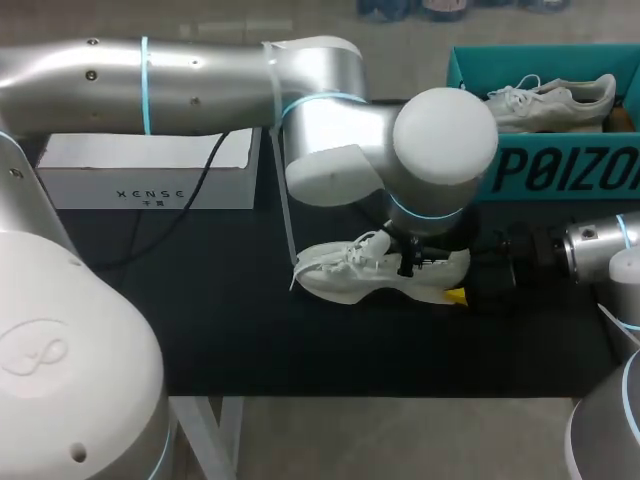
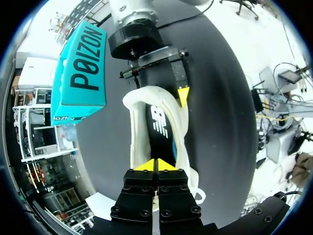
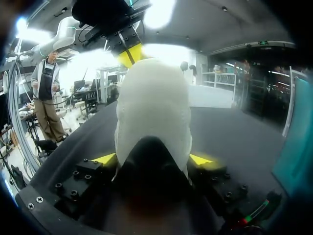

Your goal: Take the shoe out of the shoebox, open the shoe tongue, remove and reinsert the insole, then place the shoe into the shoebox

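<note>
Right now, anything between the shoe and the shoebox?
Nothing lies on the mat between the shoe and the shoebox. But the left arm hangs over that path, and a second shoe already lies in the box.

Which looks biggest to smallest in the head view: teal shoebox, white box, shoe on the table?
1. teal shoebox, even though the picture's edge cuts it off.
2. white box.
3. shoe on the table, partly hidden.

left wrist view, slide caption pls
Left hand closed above the white shoe's opening; right hand grips its heel
</note>
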`<state>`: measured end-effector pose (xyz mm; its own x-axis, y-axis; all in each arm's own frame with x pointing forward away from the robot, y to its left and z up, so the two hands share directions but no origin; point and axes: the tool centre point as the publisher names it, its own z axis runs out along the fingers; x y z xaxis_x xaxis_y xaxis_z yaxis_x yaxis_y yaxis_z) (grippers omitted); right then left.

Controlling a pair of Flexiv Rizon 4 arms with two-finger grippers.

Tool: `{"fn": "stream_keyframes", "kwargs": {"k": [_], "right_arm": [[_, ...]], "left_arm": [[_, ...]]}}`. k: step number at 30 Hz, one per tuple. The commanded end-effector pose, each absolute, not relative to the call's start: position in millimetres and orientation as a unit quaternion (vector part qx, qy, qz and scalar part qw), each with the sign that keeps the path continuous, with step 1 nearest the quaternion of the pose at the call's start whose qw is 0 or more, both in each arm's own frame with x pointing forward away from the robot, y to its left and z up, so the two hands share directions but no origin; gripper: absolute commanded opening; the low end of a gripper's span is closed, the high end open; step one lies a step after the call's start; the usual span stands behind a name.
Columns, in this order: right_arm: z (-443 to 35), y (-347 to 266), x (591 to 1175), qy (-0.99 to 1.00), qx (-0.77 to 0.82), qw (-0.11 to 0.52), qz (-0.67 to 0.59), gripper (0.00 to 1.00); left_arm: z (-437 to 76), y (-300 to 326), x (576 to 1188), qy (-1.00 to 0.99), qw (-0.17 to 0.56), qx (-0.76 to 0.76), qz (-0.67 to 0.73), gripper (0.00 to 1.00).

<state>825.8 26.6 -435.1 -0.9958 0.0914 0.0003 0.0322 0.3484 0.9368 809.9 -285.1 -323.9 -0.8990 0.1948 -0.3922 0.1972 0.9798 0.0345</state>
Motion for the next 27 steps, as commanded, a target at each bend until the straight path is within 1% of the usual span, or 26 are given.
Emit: {"fn": "stream_keyframes", "kwargs": {"k": [1, 8, 9, 10, 11, 13, 14, 18, 23, 27], "right_arm": [[-439.0, 29.1, 825.8, 0.822, 0.038, 0.026, 0.568, 0.0], [-439.0, 29.1, 825.8, 0.822, 0.038, 0.026, 0.568, 0.0], [-439.0, 29.1, 825.8, 0.822, 0.038, 0.026, 0.568, 0.0], [-439.0, 29.1, 825.8, 0.822, 0.038, 0.026, 0.568, 0.0], [-439.0, 29.1, 825.8, 0.822, 0.038, 0.026, 0.568, 0.0], [-439.0, 29.1, 825.8, 0.822, 0.038, 0.026, 0.568, 0.0], [-439.0, 29.1, 825.8, 0.822, 0.038, 0.026, 0.568, 0.0], [-439.0, 29.1, 825.8, 0.822, 0.038, 0.026, 0.568, 0.0], [-439.0, 29.1, 825.8, 0.822, 0.038, 0.026, 0.568, 0.0], [-439.0, 29.1, 825.8, 0.822, 0.038, 0.026, 0.568, 0.0]], "left_arm": [[-336.3, -287.5, 817.2, 0.98, 0.17, 0.102, -0.01, 0.0], [-350.2, -291.9, 815.3, 0.987, 0.125, 0.105, -0.007, 0.0], [-352.7, -292.5, 815.1, 0.987, 0.12, 0.105, -0.005, 0.11], [-354.0, -292.8, 815.1, 0.987, 0.118, 0.105, -0.002, 0.17], [-355.9, -293.4, 814.9, 0.988, 0.113, 0.106, -0.001, 0.33], [-357.9, -294.3, 814.7, 0.988, 0.109, 0.107, 0.003, 0.42], [-358.7, -294.7, 814.6, 0.988, 0.107, 0.108, 0.005, 0.44], [-361.7, -296.8, 814.7, 0.988, 0.105, 0.111, 0.008, 0.45], [-366.3, -299.9, 816.8, 0.988, 0.103, 0.114, 0.009, 0.36], [-371.4, -301.1, 820.4, 0.989, 0.094, 0.116, 0.006, 0.33]]}}
